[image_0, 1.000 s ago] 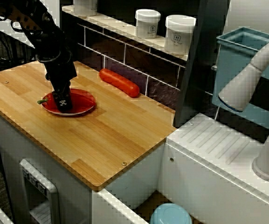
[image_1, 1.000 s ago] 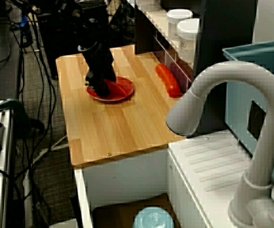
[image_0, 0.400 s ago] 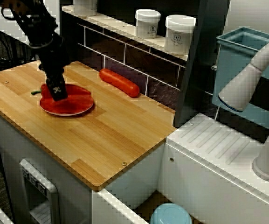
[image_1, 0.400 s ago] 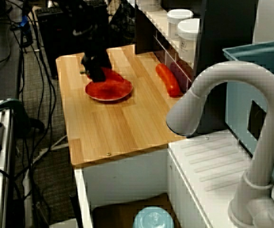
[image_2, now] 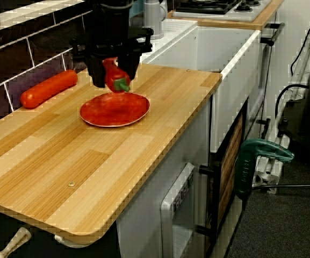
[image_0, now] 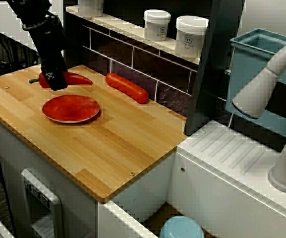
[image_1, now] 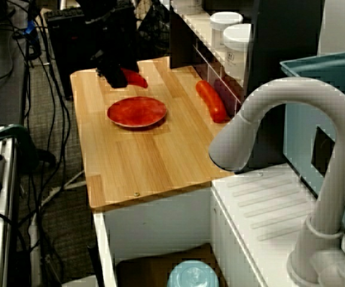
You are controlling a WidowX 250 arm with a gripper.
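- The pincer [image_2: 114, 70] is clenched on a red pepper [image_0: 76, 78]. In the view from the end of the surface, a finger stands on either side of it.
- The pepper hangs in the air, touching neither the surface [image_0: 108, 144] nor the red plate [image_0: 71, 109].
- Key relation: the plate lies below the pincer, toward the front edge, and the pepper hangs above the plate.
- In the end view the pepper seems to overlap the plate's far rim. I take that for perspective, but cannot settle it.
- Long axis: in the view across the surface, the pepper runs about level and along the wall. Its green stem juts out one side of the pincer, and its tip points toward the red sausage [image_0: 127, 87].
- The sausage lies at the foot of the wall, apart from the pepper and the plate.
- Three white jars [image_0: 191, 35] stand on the shelf above.
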